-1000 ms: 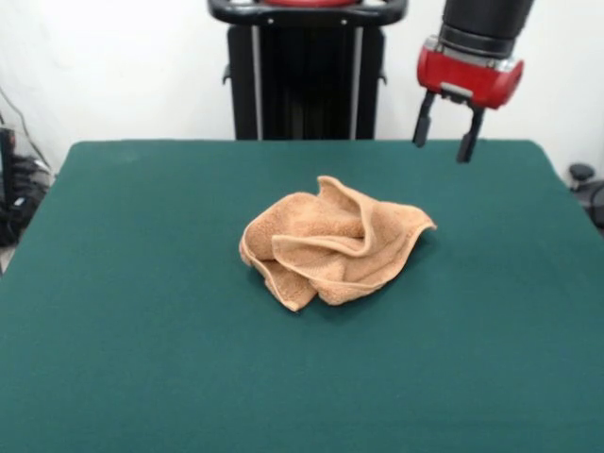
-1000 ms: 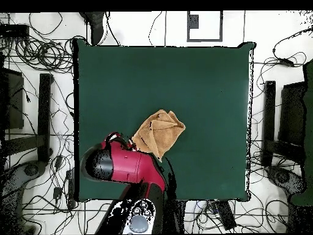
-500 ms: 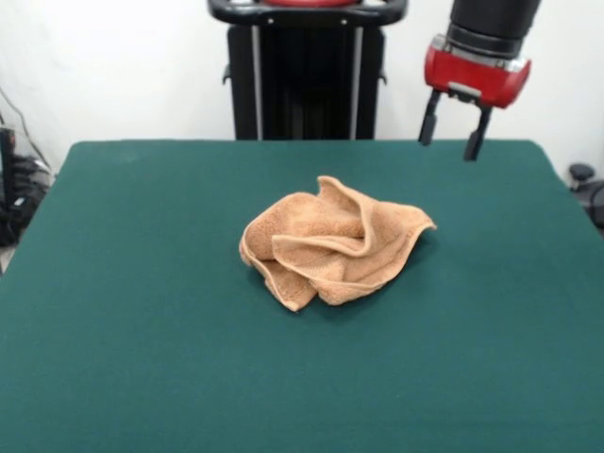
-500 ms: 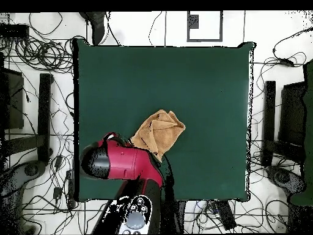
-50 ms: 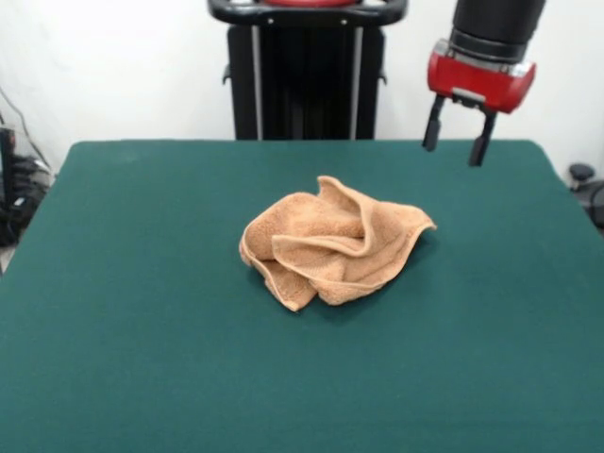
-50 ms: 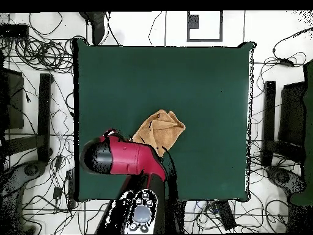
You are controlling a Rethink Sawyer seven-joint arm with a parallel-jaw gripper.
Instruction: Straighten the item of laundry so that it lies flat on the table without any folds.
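Tan-orange towel [image 5: 332, 243] lies crumpled on the green table [image 5: 142, 330], pincer [image 5: 457, 140] spread, raised well apart

Bright, even light; soft shadows

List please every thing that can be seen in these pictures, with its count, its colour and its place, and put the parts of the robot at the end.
crumpled terry-cloth towel: one, tan-orange, near the middle of the table, bunched in folds, not flat.
large rectangular felt-covered table: one, dark green, fills most of both views.
cables: many, black, on the light floor around the table in the overhead view.
stands: dark, on the floor at both sides of the table in the overhead view.
pedestal: one, black, at the table's edge.
arm: one, red and black, above the table's edge beside the towel.
gripper: one, black fingers on a red wrist, open, empty, raised above the table, apart from the towel.
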